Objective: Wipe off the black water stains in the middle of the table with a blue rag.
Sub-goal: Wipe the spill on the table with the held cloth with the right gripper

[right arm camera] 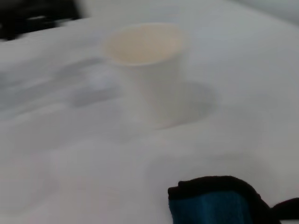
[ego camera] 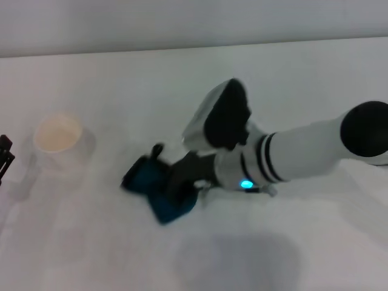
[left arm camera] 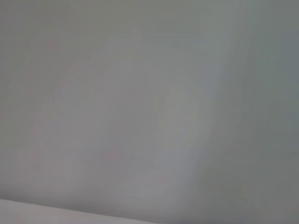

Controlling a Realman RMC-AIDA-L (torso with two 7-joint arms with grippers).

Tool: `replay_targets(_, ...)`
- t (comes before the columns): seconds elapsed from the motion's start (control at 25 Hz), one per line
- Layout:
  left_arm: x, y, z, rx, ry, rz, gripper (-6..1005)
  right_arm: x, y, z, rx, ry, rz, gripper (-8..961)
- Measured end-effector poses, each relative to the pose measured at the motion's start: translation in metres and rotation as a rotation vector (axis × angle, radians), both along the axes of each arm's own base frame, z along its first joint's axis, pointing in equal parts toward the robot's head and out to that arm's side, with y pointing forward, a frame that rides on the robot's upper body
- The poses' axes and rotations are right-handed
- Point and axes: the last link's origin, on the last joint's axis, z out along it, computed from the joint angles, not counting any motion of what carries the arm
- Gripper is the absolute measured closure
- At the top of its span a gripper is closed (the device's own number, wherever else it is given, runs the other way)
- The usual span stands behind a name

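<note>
The blue rag (ego camera: pixel 150 180) lies crumpled on the white table (ego camera: pixel 291 91) near the middle. My right gripper (ego camera: pixel 180 177) reaches in from the right and is shut on the rag, holding it down on the tabletop. The rag's black-edged corner also shows in the right wrist view (right arm camera: pixel 219 205). The black water stains are not visible in any view; the rag and gripper cover that spot. My left gripper (ego camera: pixel 5 156) is parked at the far left edge, only partly in view. The left wrist view shows only plain pale surface.
A white paper cup (ego camera: pixel 57 136) stands upright on the left part of the table, apart from the rag; it also shows in the right wrist view (right arm camera: pixel 145 70). The right forearm (ego camera: pixel 303 151) spans the table's right half.
</note>
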Motion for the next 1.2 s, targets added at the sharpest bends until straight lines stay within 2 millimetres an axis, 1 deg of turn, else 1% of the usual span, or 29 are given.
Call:
replay_targets(0.08,0.000,0.002,0.001,0.001,0.007,-0.003,108,-0.007,-0.008,-0.005,-0.053,-0.002,0.028,867)
replay_targets(0.16,0.000,0.003,0.002,0.001,0.008,-0.006,108,-0.010,-0.012,-0.008,-0.078,-0.010,0.050,867)
replay_targets(0.24,0.000,0.004,0.003,0.001,0.008,-0.007,108,-0.011,-0.009,-0.008,-0.055,-0.009,0.055,867)
replay_targets(0.4,0.000,0.006,0.004,-0.002,0.019,-0.012,108,-0.008,0.008,0.000,0.074,0.001,0.049,866)
replay_targets(0.52,-0.001,0.007,0.005,-0.005,0.027,-0.015,107,0.002,0.022,0.008,0.161,-0.018,0.035,866)
replay_targets(0.68,-0.001,0.008,0.006,-0.004,0.029,-0.016,107,0.020,0.039,0.019,0.223,-0.049,-0.017,866)
replay_targets(0.88,-0.002,0.007,0.006,-0.004,0.036,-0.014,107,0.041,0.052,0.040,0.300,-0.080,-0.062,866)
replay_targets(0.96,-0.002,0.007,0.006,-0.004,0.036,-0.014,107,0.051,0.054,0.047,0.329,-0.091,-0.082,866)
replay_targets(1.04,-0.002,0.007,0.006,-0.004,0.036,-0.015,107,0.056,0.053,0.051,0.339,-0.089,-0.104,866)
replay_targets(1.12,-0.002,0.007,0.006,-0.003,0.036,-0.015,107,0.056,0.050,0.050,0.324,-0.076,-0.117,866)
replay_targets(1.2,-0.001,0.007,0.006,-0.004,0.034,-0.015,108,0.050,0.044,0.043,0.282,-0.061,-0.117,866)
